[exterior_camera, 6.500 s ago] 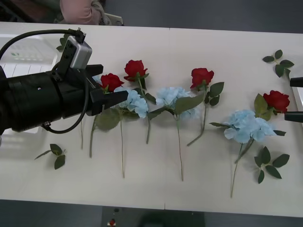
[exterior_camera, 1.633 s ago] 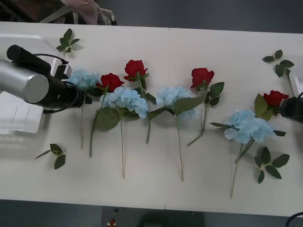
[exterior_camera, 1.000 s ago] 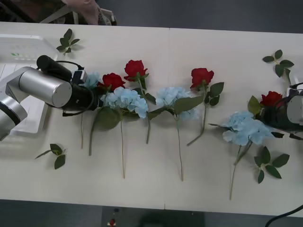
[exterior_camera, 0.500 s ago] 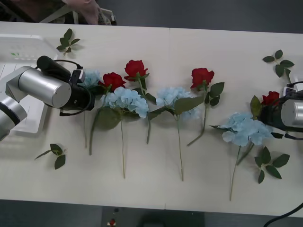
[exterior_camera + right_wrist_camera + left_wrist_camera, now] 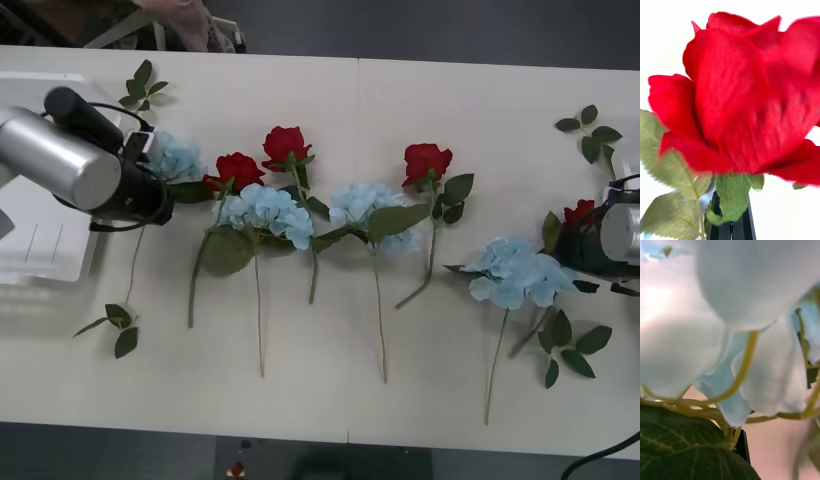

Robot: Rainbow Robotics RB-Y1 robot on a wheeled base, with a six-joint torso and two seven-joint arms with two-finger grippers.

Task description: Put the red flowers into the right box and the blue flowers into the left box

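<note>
Your left gripper sits at the table's left end with its jaws clamped on the stem of a blue flower, just under the pale cluster and beside the left box. Your right gripper is at the right edge, jaws pinched together on a red rose just below its bloom. Between the arms, three more red roses and three blue flowers lie in a row on the table.
</note>
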